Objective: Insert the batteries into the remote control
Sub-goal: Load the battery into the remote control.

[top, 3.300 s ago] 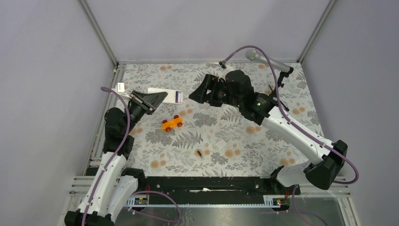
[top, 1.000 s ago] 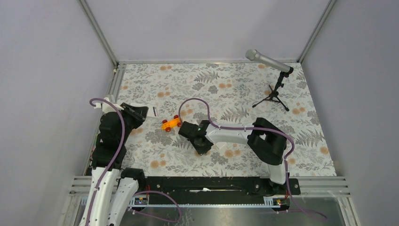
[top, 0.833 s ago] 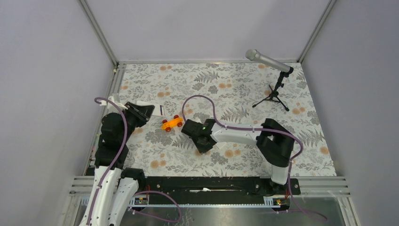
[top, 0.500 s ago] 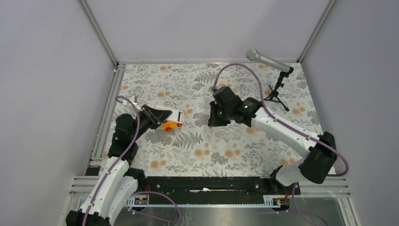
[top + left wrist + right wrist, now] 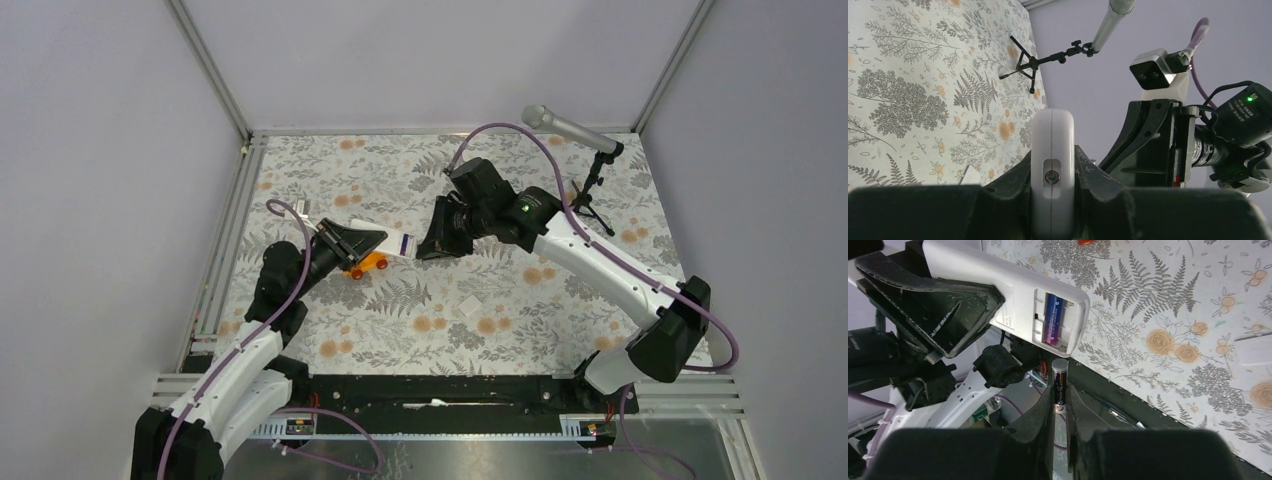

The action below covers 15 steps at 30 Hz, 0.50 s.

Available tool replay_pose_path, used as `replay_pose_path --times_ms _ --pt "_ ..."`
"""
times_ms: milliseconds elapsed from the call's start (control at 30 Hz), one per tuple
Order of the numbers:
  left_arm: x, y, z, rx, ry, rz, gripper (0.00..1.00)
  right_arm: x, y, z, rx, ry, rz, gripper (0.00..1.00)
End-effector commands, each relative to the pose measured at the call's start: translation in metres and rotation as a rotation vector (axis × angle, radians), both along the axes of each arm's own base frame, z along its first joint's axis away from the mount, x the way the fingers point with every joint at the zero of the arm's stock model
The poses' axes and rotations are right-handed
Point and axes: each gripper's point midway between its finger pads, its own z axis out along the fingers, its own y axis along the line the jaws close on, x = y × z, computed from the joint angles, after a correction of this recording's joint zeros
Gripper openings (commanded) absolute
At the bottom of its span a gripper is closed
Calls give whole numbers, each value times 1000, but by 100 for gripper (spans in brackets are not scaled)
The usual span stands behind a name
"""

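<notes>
Two raised arms [image 5: 590, 262], left gripper [image 5: 372, 241] clasping remote control [image 5: 1015, 294], right gripper [image 5: 1058, 396] clasping battery [image 5: 1059, 382]

The left arm [image 5: 255, 345] is reaching forward and rightward from its base, its gripper [image 5: 372, 240] pointing right and clamping the remote [image 5: 1052, 150] edge-on between its 2 fingers. The right arm [image 5: 600, 268] is stretching left across the middle, wrist bent, its gripper [image 5: 428, 248] facing the left one and pinching 1 battery [image 5: 1059, 382] lengthwise between its fingertips.
</notes>
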Motion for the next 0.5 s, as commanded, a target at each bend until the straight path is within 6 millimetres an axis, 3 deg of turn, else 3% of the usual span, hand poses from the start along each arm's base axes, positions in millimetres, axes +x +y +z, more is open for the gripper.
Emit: replay_pose_path --times_ms 0,467 --pt "2 1 24 -85 -79 24 0 -8 14 6 73 101 -5 8" --pt "-1 4 16 -101 -68 38 0 6 25 -7 84 133 -69 10"
